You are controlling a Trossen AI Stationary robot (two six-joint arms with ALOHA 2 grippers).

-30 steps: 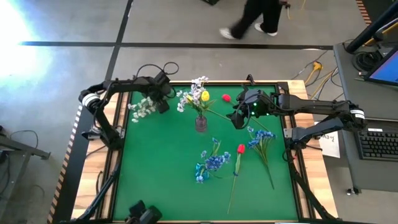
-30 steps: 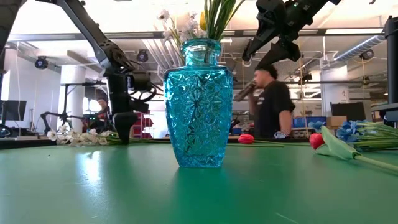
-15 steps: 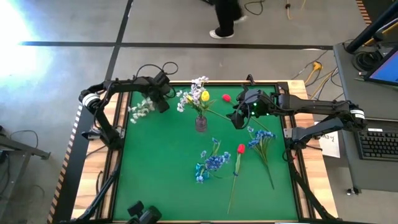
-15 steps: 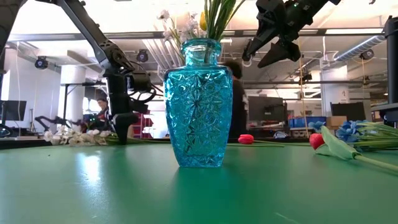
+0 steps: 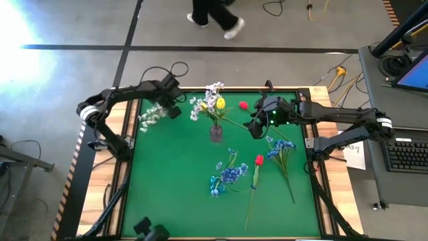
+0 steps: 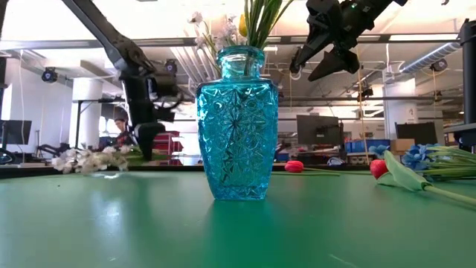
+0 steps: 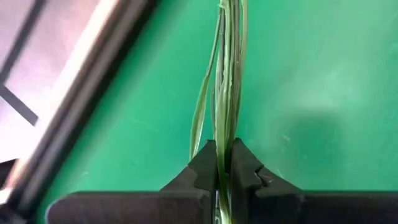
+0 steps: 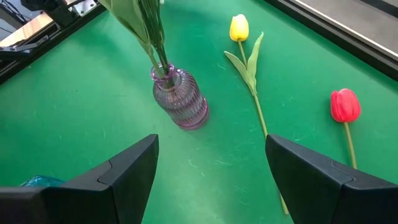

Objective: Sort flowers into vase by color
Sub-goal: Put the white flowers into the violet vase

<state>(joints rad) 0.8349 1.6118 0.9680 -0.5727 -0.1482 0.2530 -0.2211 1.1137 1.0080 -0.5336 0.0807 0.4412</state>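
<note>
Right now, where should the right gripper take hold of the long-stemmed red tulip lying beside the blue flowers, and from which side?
Grip the red tulip's bare green stem around its middle, clear of the bud and the blue clustered blooms. It lies flat on the green table, so the right gripper should probably come straight down, fingers straddling the stem crosswise.

blue vase (image 6: pixel 237 123): hides stems inside | person (image 5: pixel 215 15): cut off by top edge, legs only
</note>
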